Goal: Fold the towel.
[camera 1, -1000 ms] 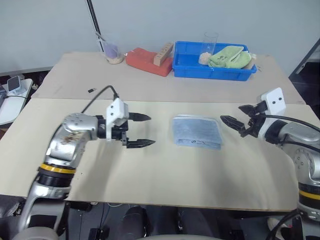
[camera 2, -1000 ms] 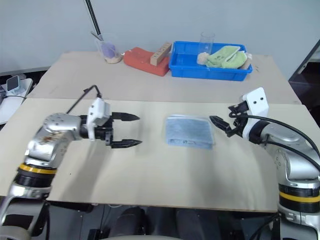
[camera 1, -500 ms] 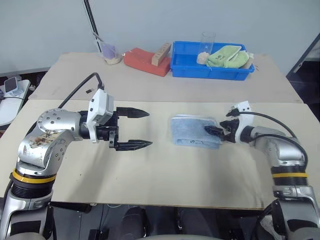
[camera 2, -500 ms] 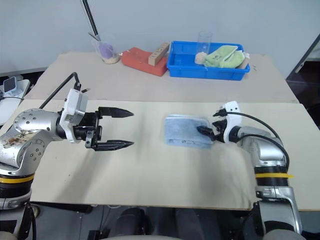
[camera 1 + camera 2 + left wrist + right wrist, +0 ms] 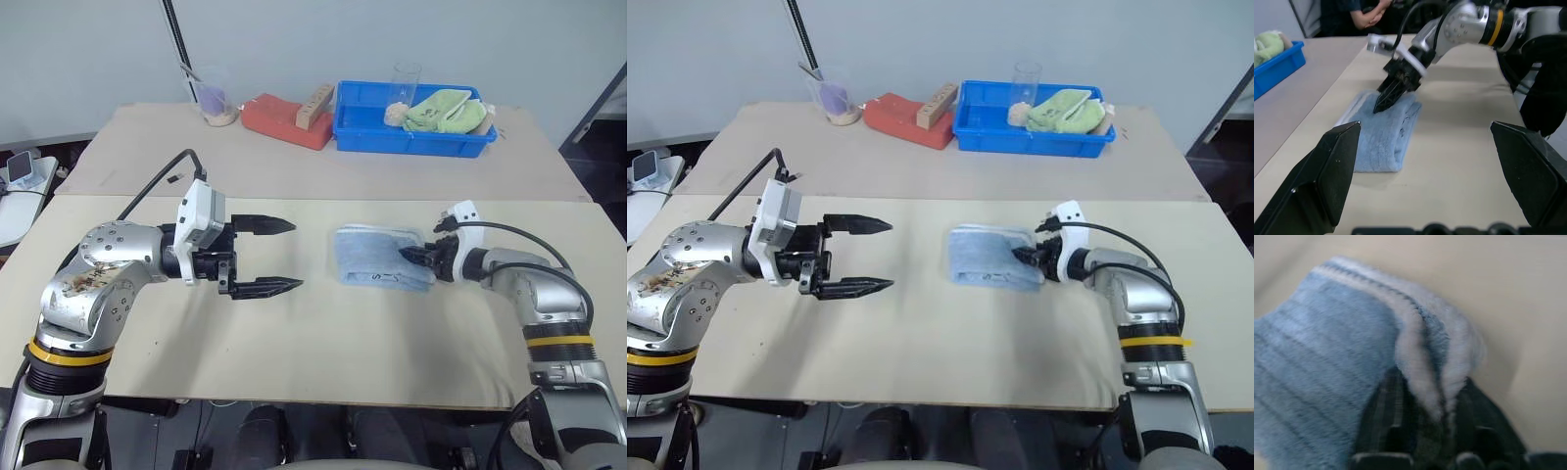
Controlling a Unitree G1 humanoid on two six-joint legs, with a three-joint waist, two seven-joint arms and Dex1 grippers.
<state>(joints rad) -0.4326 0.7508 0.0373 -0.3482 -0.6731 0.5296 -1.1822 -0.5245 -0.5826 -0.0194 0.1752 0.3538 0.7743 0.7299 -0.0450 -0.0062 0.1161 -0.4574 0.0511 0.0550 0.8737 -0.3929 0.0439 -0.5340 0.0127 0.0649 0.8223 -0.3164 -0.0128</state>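
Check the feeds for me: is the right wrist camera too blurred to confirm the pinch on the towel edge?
Right wrist view: soft and out of focus, yet the towel edge plainly sits pinched between the right gripper fingers. Left wrist view: sharp on the towel, its own near fingers blurred. Head views: evenly lit, no glare.

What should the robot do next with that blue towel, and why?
Probably lift the pinched edge and carry it across toward the left gripper. The right gripper is closed on the stitched edge of the towel, which lies flat and already folded on the table, while the left gripper hangs open beside it.
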